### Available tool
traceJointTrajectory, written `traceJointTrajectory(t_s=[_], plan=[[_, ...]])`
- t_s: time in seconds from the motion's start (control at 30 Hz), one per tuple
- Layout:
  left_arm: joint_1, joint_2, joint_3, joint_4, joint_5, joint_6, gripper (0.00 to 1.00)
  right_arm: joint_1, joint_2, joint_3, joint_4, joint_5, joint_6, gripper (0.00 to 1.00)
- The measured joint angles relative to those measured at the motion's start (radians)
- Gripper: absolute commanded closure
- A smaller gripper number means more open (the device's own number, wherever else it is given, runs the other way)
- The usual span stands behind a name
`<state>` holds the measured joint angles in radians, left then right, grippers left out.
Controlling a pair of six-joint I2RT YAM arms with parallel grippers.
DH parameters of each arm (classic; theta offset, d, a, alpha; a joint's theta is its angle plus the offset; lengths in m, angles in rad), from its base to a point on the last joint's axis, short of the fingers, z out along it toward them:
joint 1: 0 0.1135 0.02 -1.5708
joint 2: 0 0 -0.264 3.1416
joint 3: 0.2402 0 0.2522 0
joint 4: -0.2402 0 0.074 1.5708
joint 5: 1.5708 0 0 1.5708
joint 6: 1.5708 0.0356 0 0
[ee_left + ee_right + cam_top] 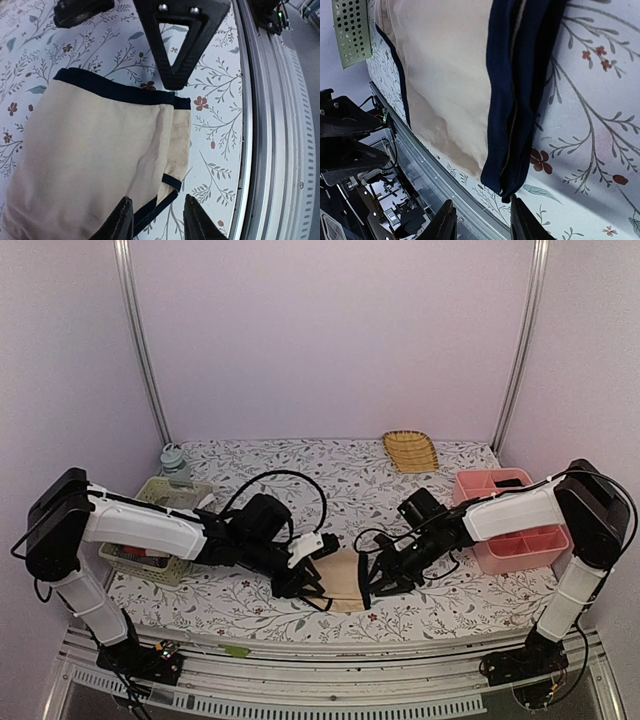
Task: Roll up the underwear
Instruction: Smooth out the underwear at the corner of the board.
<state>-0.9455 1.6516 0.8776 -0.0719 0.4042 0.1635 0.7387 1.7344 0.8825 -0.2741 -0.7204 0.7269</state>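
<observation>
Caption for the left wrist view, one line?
Left pincer straddling the black-edged corner of beige underwear on a floral tablecloth.

Probably a lab test booth: plain walls (330,340), aluminium rails (140,340), floral tablecloth (330,465)

Flat near the front edge of the floral bench (330,465): beige cloth underwear with black edging (345,578), left jaws at one side, right jaws at the other. Beyond: pale green perforated basket (178,490), pink plastic divided bin (515,555), yellow woven tray (410,451).

Matt beige cloth underwear (90,160) on smooth printed tablecloth (215,125); dull metal rail (261,125).
</observation>
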Motion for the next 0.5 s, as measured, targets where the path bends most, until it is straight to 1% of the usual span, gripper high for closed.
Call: traceJointTrajectory(t_s=[0.2, 0.37, 0.5], plan=[[-0.028, 0.011, -0.009, 0.029, -0.014, 0.008, 0.65, -0.005, 0.005, 0.011, 0.015, 0.028, 0.043, 0.64], [-0.029, 0.012, -0.027, 0.041, -0.023, 0.029, 0.64, -0.007, 0.046, 0.029, 0.029, 0.031, 0.051, 0.65], [-0.032, 0.025, -0.027, 0.054, -0.03, 0.05, 0.64, -0.007, 0.064, 0.029, 0.029, 0.032, 0.053, 0.68]])
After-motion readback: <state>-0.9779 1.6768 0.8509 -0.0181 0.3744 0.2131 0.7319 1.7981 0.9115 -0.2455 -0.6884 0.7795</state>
